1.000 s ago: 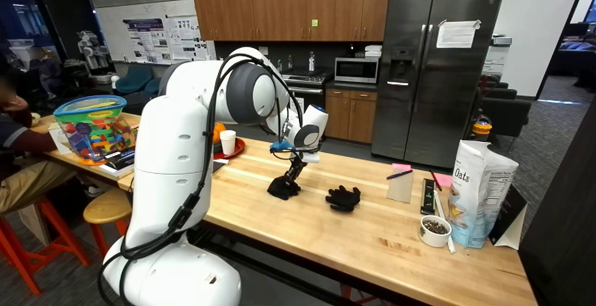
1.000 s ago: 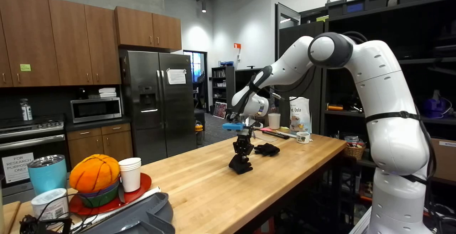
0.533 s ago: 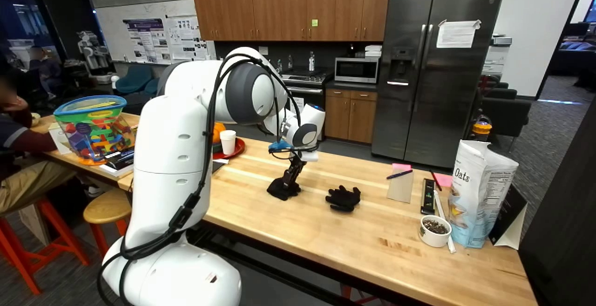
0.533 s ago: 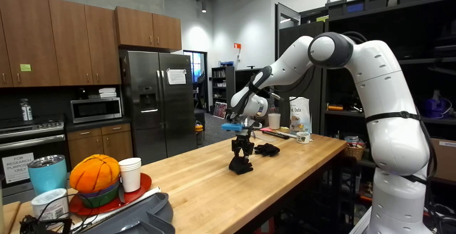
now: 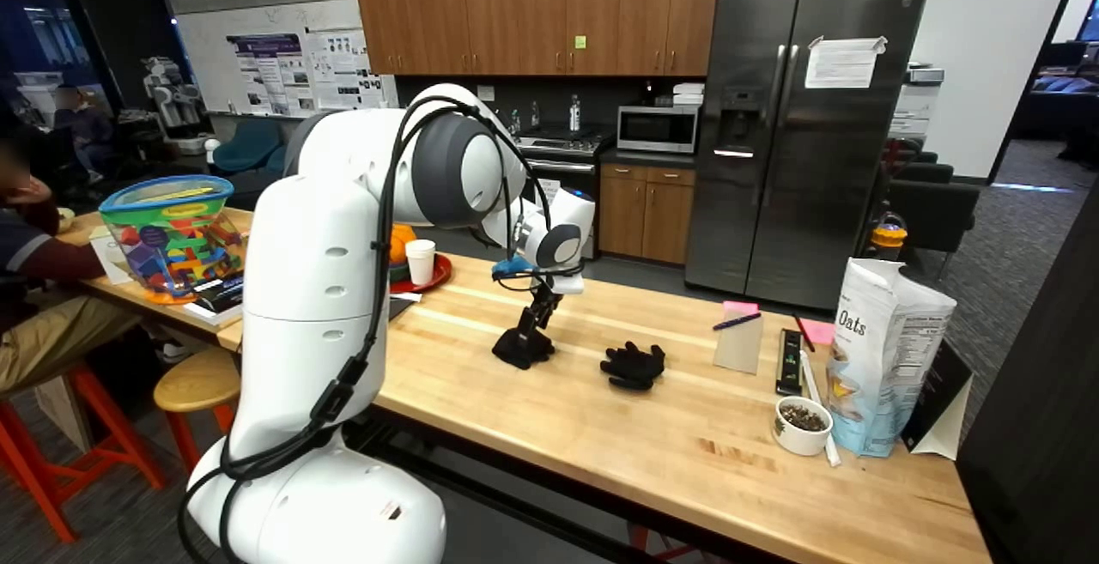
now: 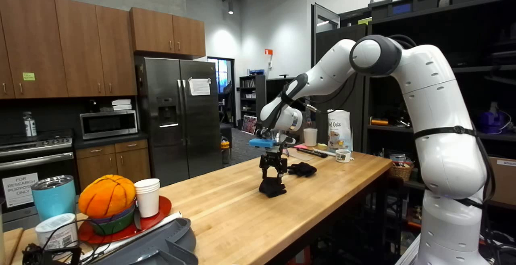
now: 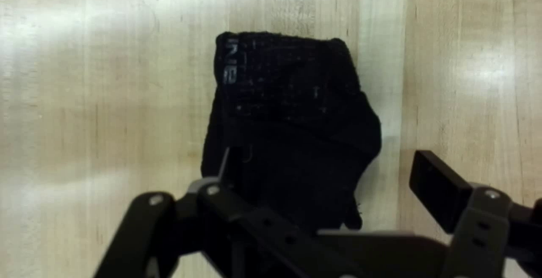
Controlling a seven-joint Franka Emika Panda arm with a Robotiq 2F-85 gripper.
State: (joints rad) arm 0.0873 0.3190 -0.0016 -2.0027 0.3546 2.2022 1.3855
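Fingers [image 7: 440, 191] that stood nearly together a second ago have swung wide on my hand [image 6: 272, 175], which has also shifted slightly toward the end of the desk [image 5: 601, 435] that carries the red plate [image 6: 164, 212]. Beneath me the black glove [image 7: 292, 108], with pale lettering at one corner of its fabric, has kept its place; it lies on the wood between the desk's two long edges, well in from both. For the work at this glove I read the change as the grip being off: I pinch nothing now, and the cloth rests its weight on the desk rather than on me. Seen from the wrist, one of my fingers hangs over bare wood just beside the glove, a strip of desk showing between them, while the opposite one overlaps the cloth's other side; black against black as they are, I cannot say whether that fingertip touches the fabric or only passes above it. Nothing has stirred elsewhere near me: the second glove [image 5: 633, 366] lies as it did, farther along the desk toward the far end edge, where the oats bag [image 5: 889, 366] and a small white bowl [image 5: 798, 441] stand. Spread and low as it is, my hand has, I judge, charge of neither glove.
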